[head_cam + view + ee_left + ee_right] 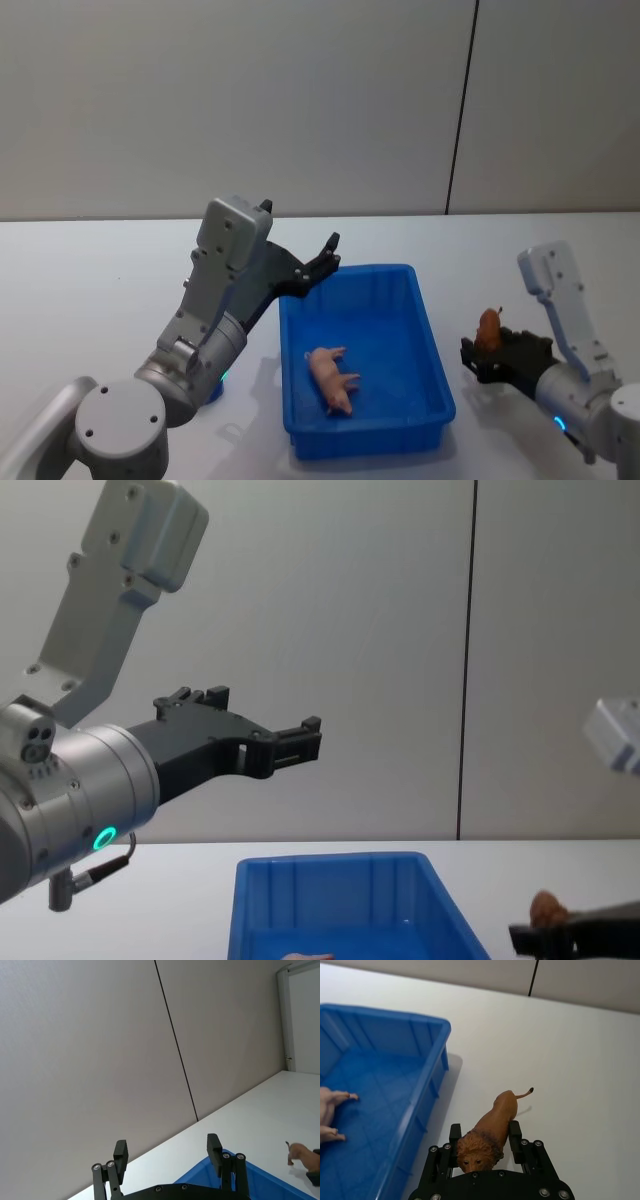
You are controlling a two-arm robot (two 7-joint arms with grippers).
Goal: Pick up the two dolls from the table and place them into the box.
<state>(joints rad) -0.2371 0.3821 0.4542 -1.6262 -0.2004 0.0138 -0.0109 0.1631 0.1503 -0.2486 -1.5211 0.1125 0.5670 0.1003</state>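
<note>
The blue box [440,352] sits mid-table, with the pale pink doll [332,378] lying on its floor; the doll's legs show in the right wrist view [330,1112]. To the right of the box, my right gripper [485,352] [485,1132] is low over the white table [100,290] and shut on the reddish-brown lion doll [488,328] [492,1127], tail pointing away from the wrist. My left gripper [325,255] [167,1152] [305,735] is raised above the box's back left corner, open and holding nothing. The chest view shows the box's rim [330,861] and the lion doll [547,908].
A grey wall with a dark vertical seam [460,110] stands behind the table. Bare tabletop lies left of the box and beyond it, and also to the right past the lion doll [302,1152].
</note>
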